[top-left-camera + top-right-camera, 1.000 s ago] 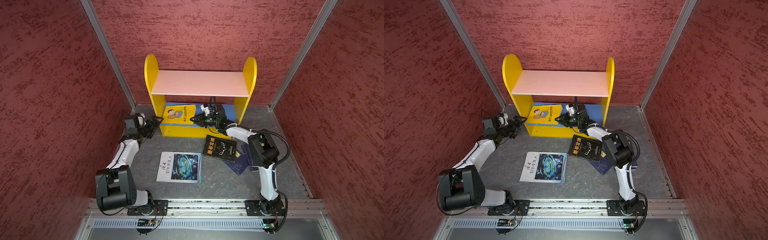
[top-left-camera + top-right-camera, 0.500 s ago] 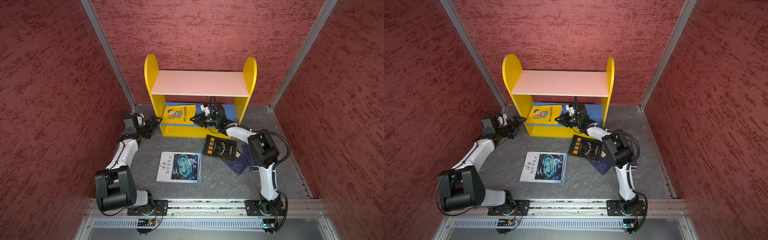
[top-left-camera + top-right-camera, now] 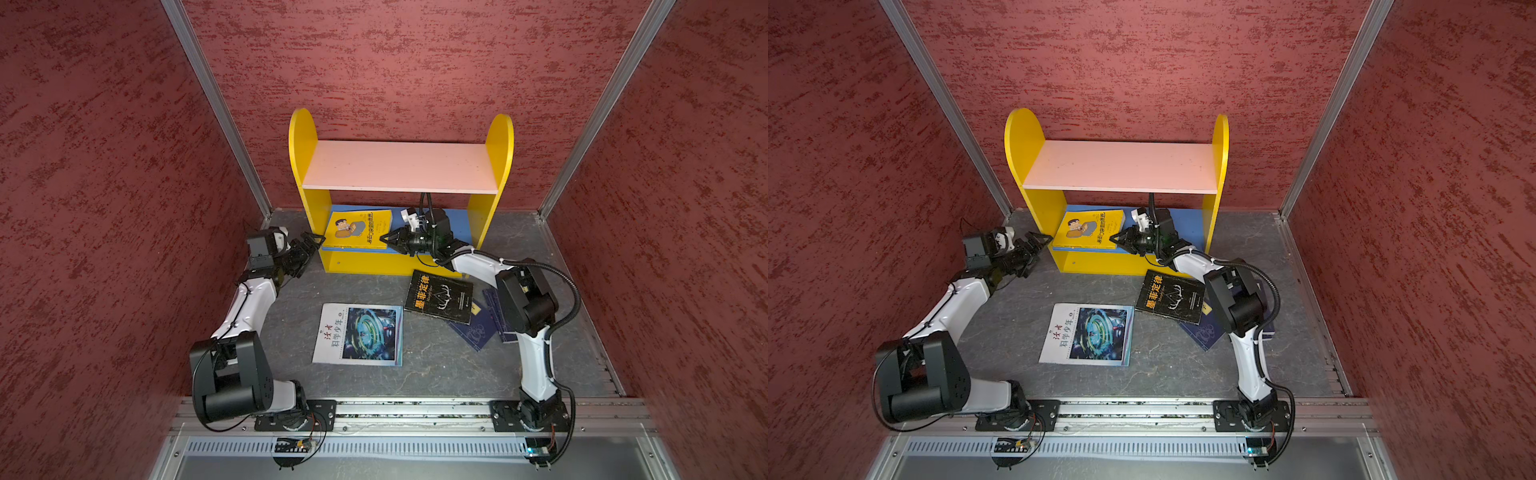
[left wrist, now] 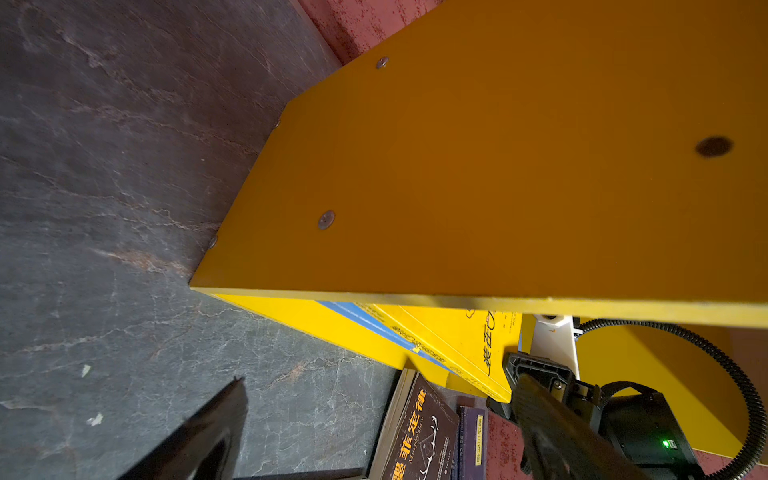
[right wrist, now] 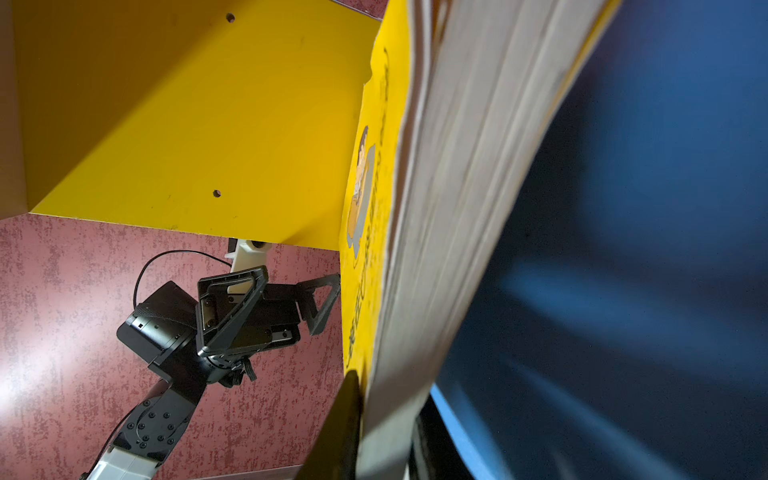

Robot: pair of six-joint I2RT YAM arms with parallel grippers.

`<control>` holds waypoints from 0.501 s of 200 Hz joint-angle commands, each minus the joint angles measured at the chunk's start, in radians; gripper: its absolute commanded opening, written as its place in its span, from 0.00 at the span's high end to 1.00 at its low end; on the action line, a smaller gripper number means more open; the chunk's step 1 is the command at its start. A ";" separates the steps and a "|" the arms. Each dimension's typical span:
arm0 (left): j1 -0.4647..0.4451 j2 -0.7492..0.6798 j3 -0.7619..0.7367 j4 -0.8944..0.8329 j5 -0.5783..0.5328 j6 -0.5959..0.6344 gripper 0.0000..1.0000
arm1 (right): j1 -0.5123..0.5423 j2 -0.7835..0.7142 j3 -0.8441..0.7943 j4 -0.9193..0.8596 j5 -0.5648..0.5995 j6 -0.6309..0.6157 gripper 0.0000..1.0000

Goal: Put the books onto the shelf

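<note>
The yellow cartoon-cover book lies flat on the blue lower board of the shelf, toward its left end, its front edge about level with the board's lip. I have the right gripper narrowed onto the book's near right corner. In the right wrist view the page block runs straight down between the fingers, so I read it as a pinch on the open page side. Holding it at that corner leaves the arm outside the low opening under the pink upper board, which I judge is why I come in from the front.

My left gripper stands spread wide and empty just beside the shelf's left yellow side. Whether a fingertip touches the panel I cannot tell (a brace against sliding would make sense there).

Out on the grey tabletop the rest wait: the black book with the orange title overlapping one of two navy books, and the white magazine apart, near the middle.
</note>
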 commanded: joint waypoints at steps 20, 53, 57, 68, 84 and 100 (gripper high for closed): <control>0.003 -0.011 -0.003 0.032 0.013 -0.002 0.01 | -0.003 0.049 -0.028 -0.052 -0.006 0.005 0.78; 0.002 -0.021 -0.004 0.027 0.014 0.000 0.01 | -0.003 0.058 -0.023 -0.046 -0.019 0.012 0.78; 0.002 -0.024 -0.006 0.027 0.014 0.000 0.00 | -0.002 0.059 -0.024 -0.045 -0.022 0.010 0.78; 0.002 -0.030 -0.010 0.026 0.014 0.002 0.01 | -0.003 0.060 -0.022 -0.045 -0.027 0.010 0.78; 0.002 -0.038 -0.018 0.027 0.011 0.001 0.00 | -0.003 0.062 -0.019 -0.045 -0.033 0.009 0.78; 0.000 -0.041 -0.020 0.029 0.010 -0.002 0.01 | -0.002 0.068 -0.012 -0.051 -0.037 0.007 0.78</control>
